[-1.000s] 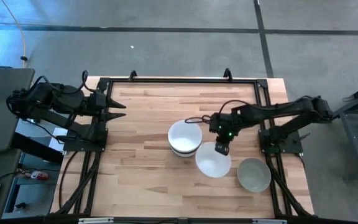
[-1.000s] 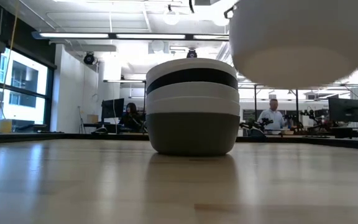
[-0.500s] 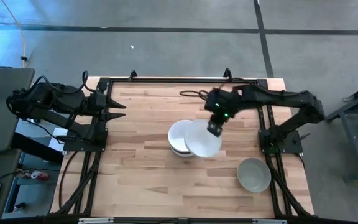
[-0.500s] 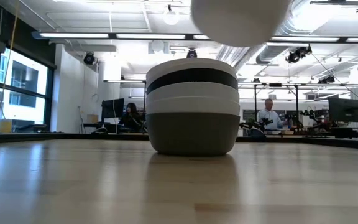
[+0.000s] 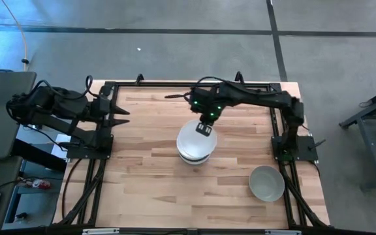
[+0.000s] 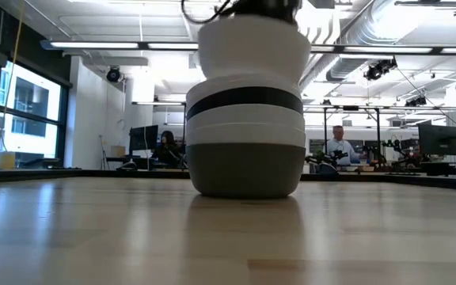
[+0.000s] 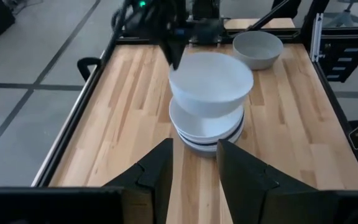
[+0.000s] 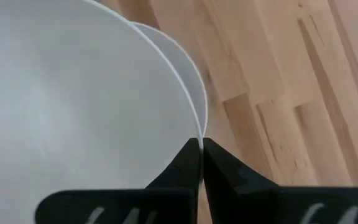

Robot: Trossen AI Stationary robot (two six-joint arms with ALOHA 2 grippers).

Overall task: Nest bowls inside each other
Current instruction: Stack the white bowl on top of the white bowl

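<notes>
Your right pincer (image 5: 205, 128), clamped on a white bowl's (image 7: 210, 82) rim, holds it just above the stack (image 6: 245, 150) at table centre; level it, centre it, then lower gently.

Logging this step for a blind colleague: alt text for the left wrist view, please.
The right gripper holds a white bowl by its rim just above the bowl stack on the table. A grey bowl sits alone beyond.

White bowl (image 7: 211, 82) over white-black-grey stack (image 6: 245, 146); lone grey bowl (image 5: 267, 183).
</notes>
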